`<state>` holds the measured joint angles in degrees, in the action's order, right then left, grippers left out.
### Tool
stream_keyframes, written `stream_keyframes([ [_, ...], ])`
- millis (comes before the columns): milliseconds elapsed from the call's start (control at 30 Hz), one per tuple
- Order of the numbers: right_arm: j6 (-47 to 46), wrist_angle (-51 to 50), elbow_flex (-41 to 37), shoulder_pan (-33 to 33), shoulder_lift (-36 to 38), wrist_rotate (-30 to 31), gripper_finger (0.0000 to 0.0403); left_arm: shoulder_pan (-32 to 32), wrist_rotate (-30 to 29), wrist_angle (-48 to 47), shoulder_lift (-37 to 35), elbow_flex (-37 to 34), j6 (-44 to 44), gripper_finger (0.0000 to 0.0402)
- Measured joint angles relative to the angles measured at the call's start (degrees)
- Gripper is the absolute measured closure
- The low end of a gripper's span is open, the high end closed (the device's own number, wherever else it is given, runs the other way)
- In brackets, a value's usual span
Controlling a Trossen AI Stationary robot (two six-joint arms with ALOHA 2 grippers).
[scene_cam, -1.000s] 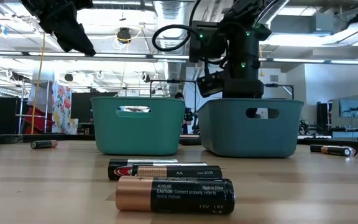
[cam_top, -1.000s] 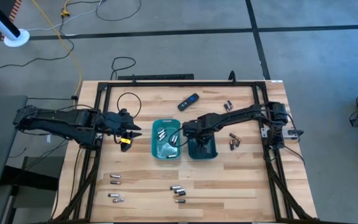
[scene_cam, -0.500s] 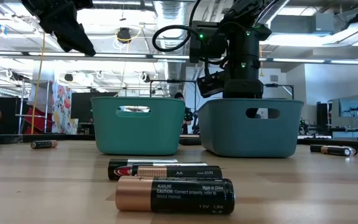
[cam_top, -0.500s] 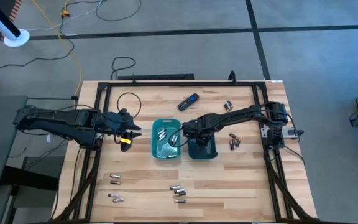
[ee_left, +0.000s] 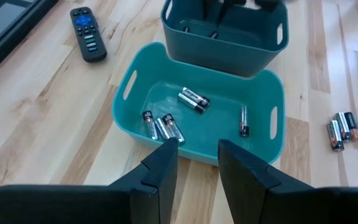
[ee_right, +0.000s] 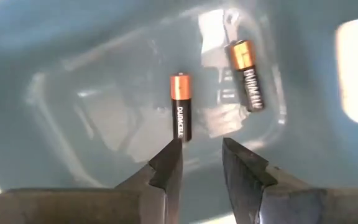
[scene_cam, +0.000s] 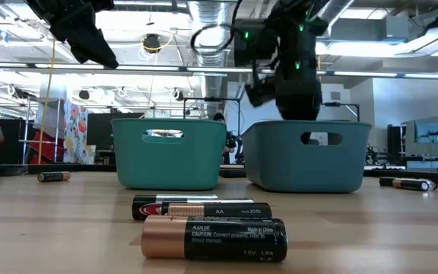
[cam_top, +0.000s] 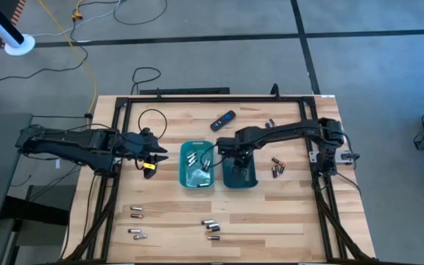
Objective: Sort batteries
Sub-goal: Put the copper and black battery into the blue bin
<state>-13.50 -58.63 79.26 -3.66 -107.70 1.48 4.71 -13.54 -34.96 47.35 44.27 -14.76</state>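
Sorting is partly done: the left teal tray (cam_top: 196, 167) at table centre holds several batteries (ee_left: 194, 99), the right teal tray (cam_top: 238, 175) beside it at three o'clock holds two copper-topped cells (ee_right: 180, 116), and loose batteries remain at six o'clock (cam_top: 210, 225), seven o'clock (cam_top: 136, 210) and three o'clock (cam_top: 277, 168). The right gripper (ee_right: 201, 158) hangs inside the right tray with fingers parted and empty, while the left gripper (ee_left: 194, 158) waits at nine o'clock, fingers apart, holding nothing. From above the right tray's contents are hidden by the arm, and the small items near one o'clock (cam_top: 270, 124) are probably batteries too.
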Motion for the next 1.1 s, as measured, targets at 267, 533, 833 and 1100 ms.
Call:
stream_keyframes([
  [267,-1.3,-2.1,1.3,-1.5,13.0,1.1,0.0277,0.0,-0.4,0.0,0.0,0.0,0.0,0.029],
  [533,-1.6,-2.6,-1.7,-12.9,26.9,7.4,0.029,0.0,-0.5,0.0,0.0,0.0,0.0,0.029],
  [833,-0.1,2.0,-12.7,-35.2,30.5,4.1,0.0291,0.0,-0.6,0.0,0.0,0.0,0.0,0.029],
  [1100,1.6,7.4,-17.7,-45.5,22.1,0.0,0.0292,0.0,-0.6,0.0,0.0,0.0,-0.4,0.029],
])
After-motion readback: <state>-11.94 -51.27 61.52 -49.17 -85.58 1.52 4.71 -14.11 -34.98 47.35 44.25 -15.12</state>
